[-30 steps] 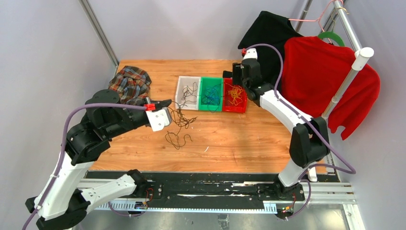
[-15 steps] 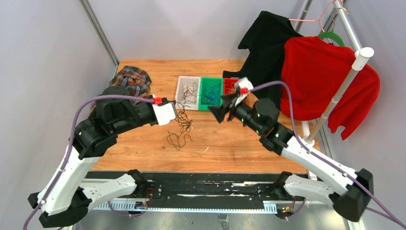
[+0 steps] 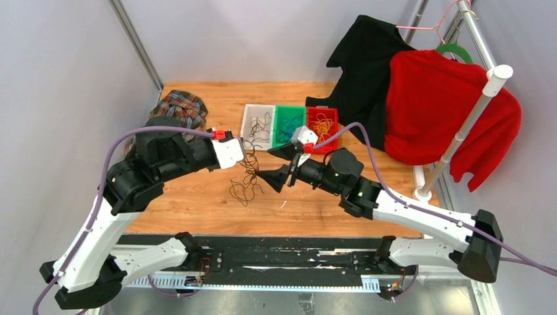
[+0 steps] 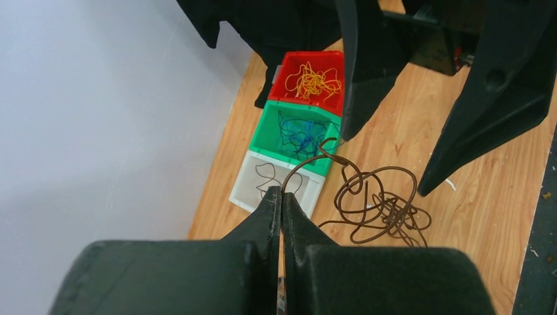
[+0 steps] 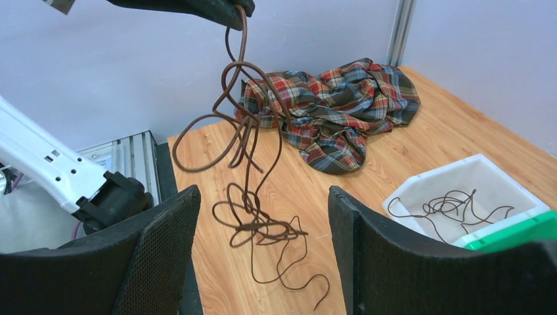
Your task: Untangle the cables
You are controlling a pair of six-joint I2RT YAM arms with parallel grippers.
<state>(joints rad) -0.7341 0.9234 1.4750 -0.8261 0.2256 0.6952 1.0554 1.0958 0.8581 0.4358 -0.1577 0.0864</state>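
Observation:
My left gripper [image 3: 244,146] is shut on one end of a dark brown cable [image 3: 248,174] and holds it up, so its curly loops hang down to the wood table. The left wrist view shows the tips [image 4: 282,191] pinched on the strand, with the tangle [image 4: 378,203] below. My right gripper [image 3: 264,164] is open and empty just right of the hanging cable. In the right wrist view its jaws [image 5: 263,197] frame the loops [image 5: 253,131]. Blue cables lie in the green bin [image 3: 289,149], yellow-orange ones in the red bin [image 3: 322,109], and dark ones in the white bin [image 3: 244,128].
A plaid cloth [image 3: 178,111] lies at the table's back left, behind the left arm. A black garment [image 3: 368,59] and a red one [image 3: 446,105] hang on a rack at the right. The three bins stand in a row at the back centre.
My right arm has swung from over the red bin, forward and left, to beside the hanging brown cable, jaws open. My left gripper has shifted slightly right with the cable.

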